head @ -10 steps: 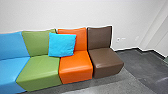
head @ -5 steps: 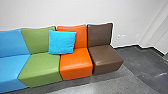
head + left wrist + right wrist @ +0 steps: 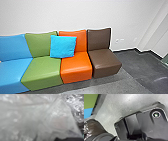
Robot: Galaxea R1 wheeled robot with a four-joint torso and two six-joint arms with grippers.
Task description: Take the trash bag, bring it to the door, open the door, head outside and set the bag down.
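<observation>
Grey floor [image 3: 147, 66], row of coloured seats [image 3: 76, 66], cyan cushion [image 3: 63, 47] propped where green meets orange. Translucent trash bag [image 3: 31, 119] right by the robot's left wrist. Left gripper, right gripper: can't tell state.

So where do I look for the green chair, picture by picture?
Head view: green chair, left of the middle, between the blue chair and orange chair.
Left wrist view: cloudy plastic close up, hiding much.
Right wrist view: green patch in a corner, probably that chair.
Match head and right wrist by the blue beside the green.
</observation>
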